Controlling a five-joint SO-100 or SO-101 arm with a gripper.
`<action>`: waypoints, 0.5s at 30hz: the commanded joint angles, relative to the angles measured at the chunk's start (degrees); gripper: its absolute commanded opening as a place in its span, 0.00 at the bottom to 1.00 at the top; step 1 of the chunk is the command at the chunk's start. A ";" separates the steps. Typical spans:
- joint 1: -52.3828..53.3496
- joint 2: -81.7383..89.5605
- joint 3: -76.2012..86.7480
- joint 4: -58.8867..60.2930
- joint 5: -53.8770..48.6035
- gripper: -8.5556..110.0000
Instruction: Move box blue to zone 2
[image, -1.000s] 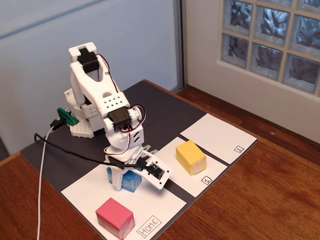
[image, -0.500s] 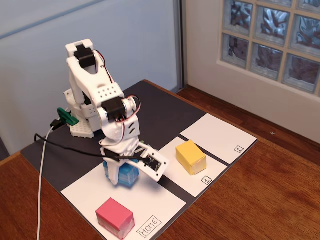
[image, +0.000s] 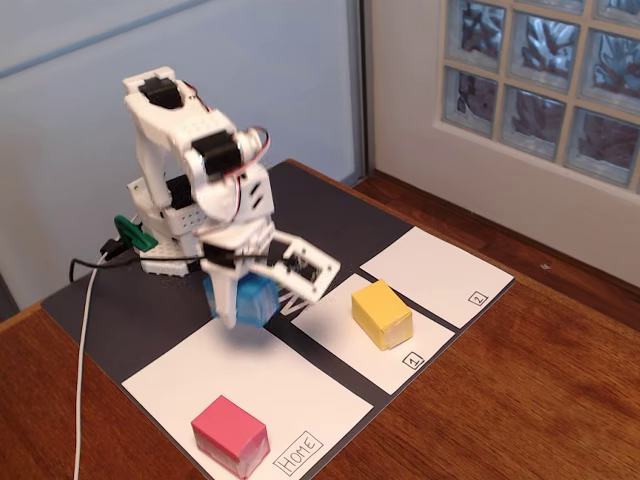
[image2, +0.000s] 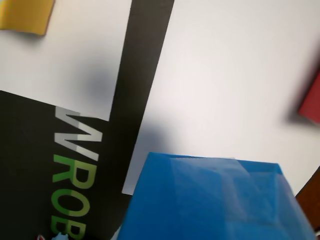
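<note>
The arm's fingers (image: 243, 300) clasp the box blue (image: 252, 298) above the far edge of the Home sheet (image: 250, 390); zone 2 (image: 435, 275) lies bare at right on a black mat (image: 330, 215) covering the wooden surface (image: 520, 400), glass-block window (image: 545, 80) behind.

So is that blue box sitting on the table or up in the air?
Probably up in the air: in the fixed view the blue box sits between the gripper fingers, and the wrist view shows its shadow on the paper below.

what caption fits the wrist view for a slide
Blue box fills the foreground above the Home sheet, yellow block at top left.
</note>
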 joint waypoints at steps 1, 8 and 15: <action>-3.52 5.01 -3.16 2.72 2.20 0.07; -12.92 2.90 -12.57 13.10 8.09 0.07; -22.41 -0.62 -23.29 22.06 12.48 0.07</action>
